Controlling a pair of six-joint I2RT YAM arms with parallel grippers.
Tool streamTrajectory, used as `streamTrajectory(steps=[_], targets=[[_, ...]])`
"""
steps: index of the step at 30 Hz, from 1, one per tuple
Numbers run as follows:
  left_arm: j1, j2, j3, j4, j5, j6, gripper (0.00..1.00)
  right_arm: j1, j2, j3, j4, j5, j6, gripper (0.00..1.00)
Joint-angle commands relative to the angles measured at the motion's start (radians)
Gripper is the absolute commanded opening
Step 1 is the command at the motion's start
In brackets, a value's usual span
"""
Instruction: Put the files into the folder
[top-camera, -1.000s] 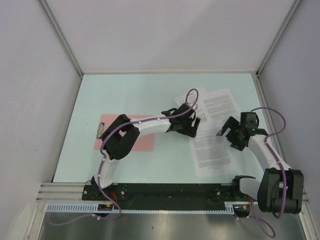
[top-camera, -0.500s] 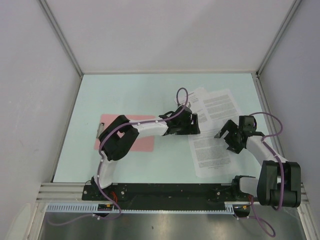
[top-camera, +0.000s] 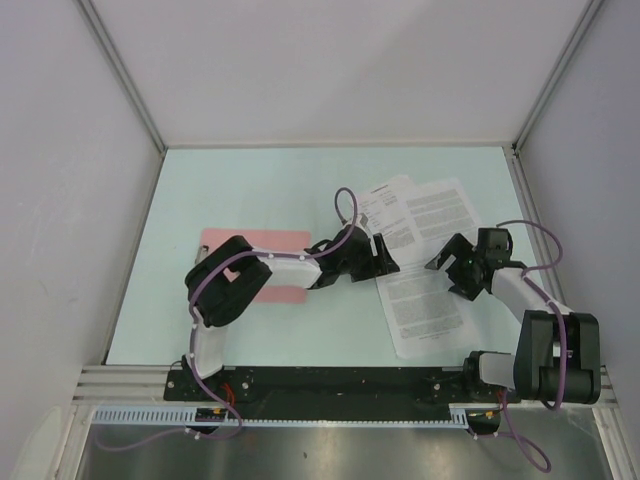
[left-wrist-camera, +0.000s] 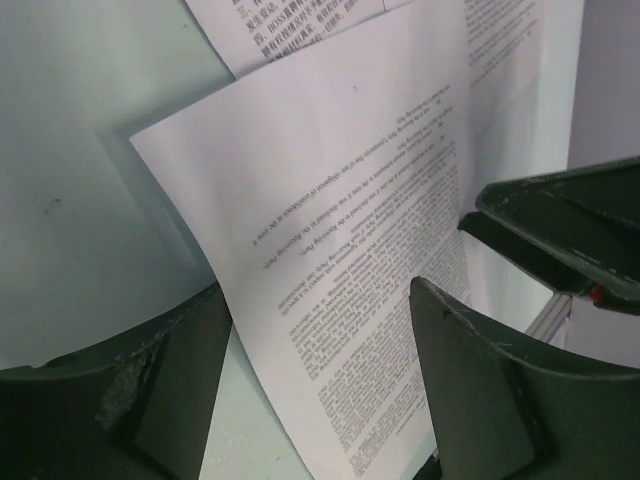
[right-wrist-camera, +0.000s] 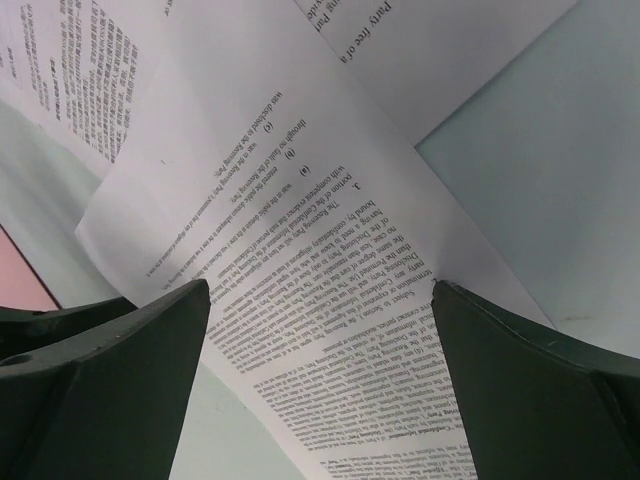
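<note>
A pale green tabletop (top-camera: 250, 190) sits inside plain grey-white walls (top-camera: 330, 70) framed with metal strips. Well to the left of both pairs of fingers lies the pink folder (top-camera: 280, 240), flat on the tabletop, with the left arm (top-camera: 235, 285) crossing much of it. That arm reaches to the right, so the left fingers (left-wrist-camera: 150, 400) hang at the left edge of the files (top-camera: 425, 300). The files are three white printed sheets, overlapping in a loose fan on the right half of the tabletop, none of them on the folder. In the left wrist view the fingers are spread wide and grip nothing. The near sheet (left-wrist-camera: 350, 250) runs up between them, and its left edge throws a soft shadow and seems to bow slightly off the surface. Two further sheets lie beyond the fingertips, one (top-camera: 385, 212) just beyond the left fingers and the other (top-camera: 440, 210) just beyond the right fingers. The right fingers (right-wrist-camera: 540, 380) hover over the right side of the same near sheet, facing the left fingers across it. They too are spread wide with nothing held, and dense print fills the gap between them. A sliver of pink shows at the far left of the right wrist view.
</note>
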Motion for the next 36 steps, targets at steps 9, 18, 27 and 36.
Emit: streamTrajectory(steps=[9,18,27,36], targets=[[-0.012,-0.034,-0.08,0.222,0.067,-0.041,0.64,0.049,0.104,-0.064,0.058,-0.011,-0.015,0.99],[0.06,-0.173,-0.157,0.13,-0.019,0.007,0.0,0.167,-0.053,-0.025,0.026,0.074,-0.061,1.0],[0.193,-0.655,-0.6,0.073,-0.486,-0.351,0.0,0.322,-0.077,0.1,0.006,0.142,-0.057,1.0],[0.21,-0.908,-0.766,-0.168,-0.769,-0.6,0.0,0.554,0.182,0.21,0.186,0.07,0.023,1.0]])
